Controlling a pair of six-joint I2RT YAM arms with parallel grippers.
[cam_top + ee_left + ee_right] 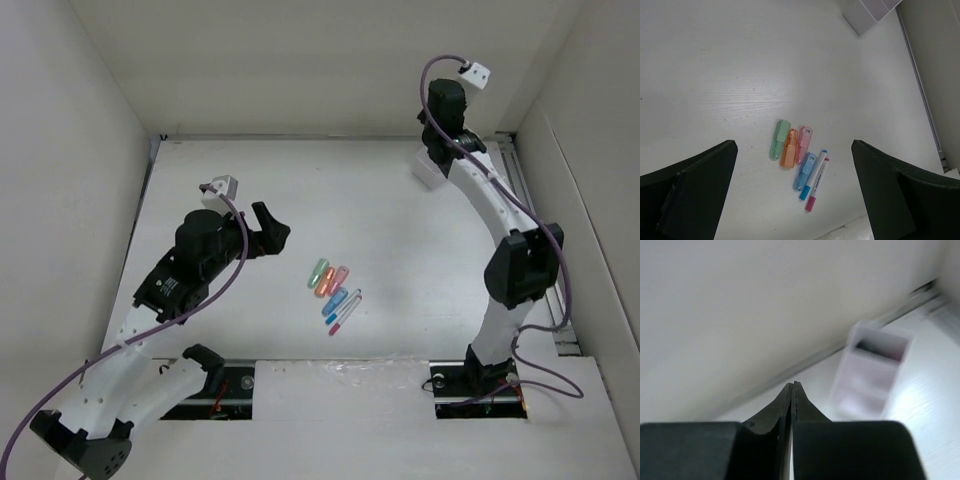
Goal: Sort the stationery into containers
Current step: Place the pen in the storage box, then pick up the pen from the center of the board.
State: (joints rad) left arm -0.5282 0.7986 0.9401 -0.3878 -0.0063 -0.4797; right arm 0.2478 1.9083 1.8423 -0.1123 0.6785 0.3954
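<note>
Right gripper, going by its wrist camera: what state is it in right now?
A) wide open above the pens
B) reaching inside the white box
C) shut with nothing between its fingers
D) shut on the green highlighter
C: the right gripper has its fingertips pressed together with nothing between them, and the white box sits farther off, ahead of it.

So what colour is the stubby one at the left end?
That highlighter is green; the left wrist view shows it best.
</note>
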